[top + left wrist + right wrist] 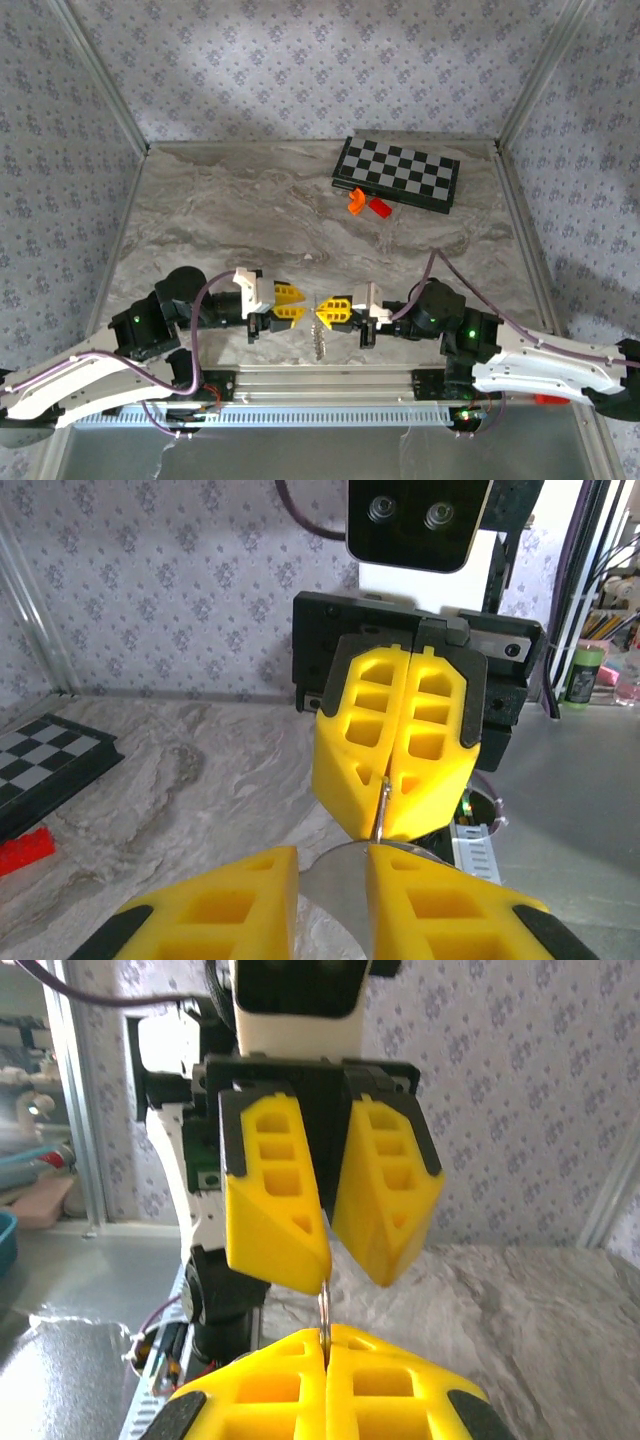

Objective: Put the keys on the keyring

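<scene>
Keys [319, 342] dangle above the marbled counter [250, 210]; we clamp the thin wire ring [325, 1310] in our right pincer [326, 1355], the yellow wedges of our left pincer [352, 1272] narrowly parted.

Grey floral walls [300, 60] enclose a marbled grey table [230, 210] on three sides; metal posts [98, 75] line the back corners, softly lit.

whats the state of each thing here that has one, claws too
left claw, open, fingers parted
right claw, shut on the keyring
keyring, pinched, upright between the two claws
keys, bunched below the claws
chessboard, closed, lying flat
</scene>
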{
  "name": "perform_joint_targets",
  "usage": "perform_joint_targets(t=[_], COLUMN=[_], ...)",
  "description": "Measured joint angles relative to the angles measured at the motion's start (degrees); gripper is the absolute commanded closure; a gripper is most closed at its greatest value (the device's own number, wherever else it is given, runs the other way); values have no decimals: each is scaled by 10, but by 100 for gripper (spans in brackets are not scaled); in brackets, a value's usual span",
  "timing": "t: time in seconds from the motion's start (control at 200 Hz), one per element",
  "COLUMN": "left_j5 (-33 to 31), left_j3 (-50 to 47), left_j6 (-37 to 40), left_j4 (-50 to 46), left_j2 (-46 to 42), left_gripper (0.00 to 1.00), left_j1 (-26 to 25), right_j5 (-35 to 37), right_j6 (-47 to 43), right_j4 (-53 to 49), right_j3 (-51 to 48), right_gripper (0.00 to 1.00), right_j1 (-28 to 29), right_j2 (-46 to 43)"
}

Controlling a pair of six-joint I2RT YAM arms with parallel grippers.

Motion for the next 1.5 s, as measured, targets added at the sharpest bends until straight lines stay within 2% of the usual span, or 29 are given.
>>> perform_joint_targets(t=[0.91,1.499], left_j5=[32,48], left_j3=[-10,-10], left_j6=[-30,-31], left_j4=[61,64], left_j2=[-16,-3], left_gripper=[71,74], left_j1=[1,1], right_j5=[-57,-72], right_j6=[50,61], right_j4=[141,159], right_j3=[-27,-33], right_gripper=[100,100], right_j1=[-12,-26], right_j2=[24,30])
